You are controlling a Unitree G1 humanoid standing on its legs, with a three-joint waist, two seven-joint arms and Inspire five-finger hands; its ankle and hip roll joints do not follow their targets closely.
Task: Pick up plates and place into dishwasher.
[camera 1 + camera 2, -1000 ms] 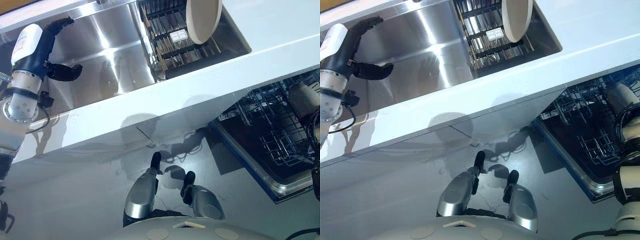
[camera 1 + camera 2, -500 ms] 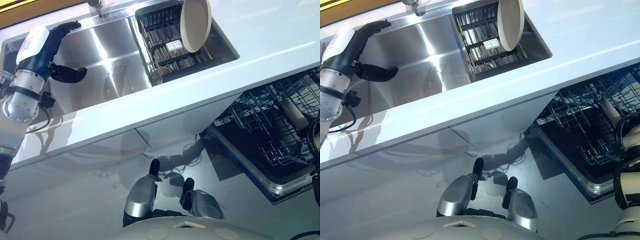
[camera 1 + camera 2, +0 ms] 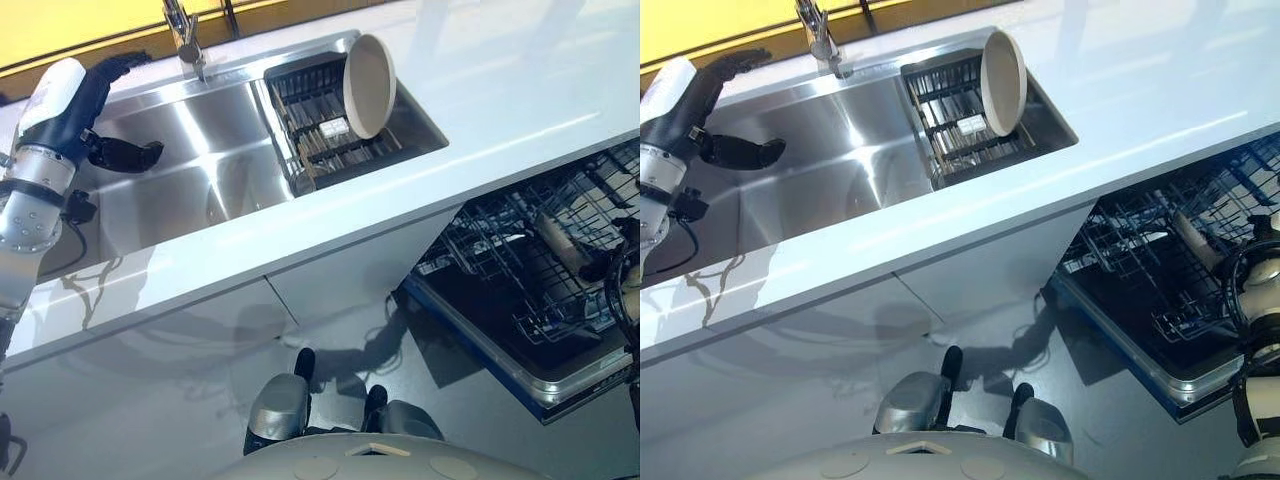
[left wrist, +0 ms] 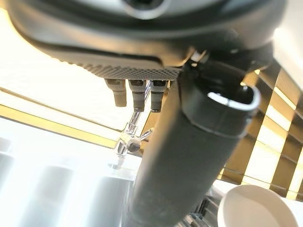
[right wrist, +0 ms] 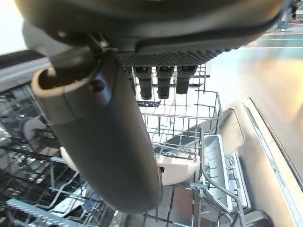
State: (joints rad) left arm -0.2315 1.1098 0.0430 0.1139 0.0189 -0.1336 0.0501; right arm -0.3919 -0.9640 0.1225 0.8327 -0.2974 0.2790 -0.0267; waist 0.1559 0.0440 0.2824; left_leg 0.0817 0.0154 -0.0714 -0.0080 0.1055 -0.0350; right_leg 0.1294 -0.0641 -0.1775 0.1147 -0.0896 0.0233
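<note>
Leaning upright in the black wire sink rack (image 3: 318, 120), a round cream plate (image 3: 368, 72) sits inside the shiny steel sink (image 3: 190, 160). Left hand (image 3: 95, 120) hovers over sink's far-left end, fingers relaxed, holding nothing. Right hand (image 5: 109, 123) above the wire dishwasher rack (image 5: 199, 156), fingers loose & empty.

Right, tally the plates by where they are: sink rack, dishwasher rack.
Plates standing in the sink rack: 1, a beige plate.
Plates in the dishwasher rack: 1, a plate on edge.
Total: 2.
</note>
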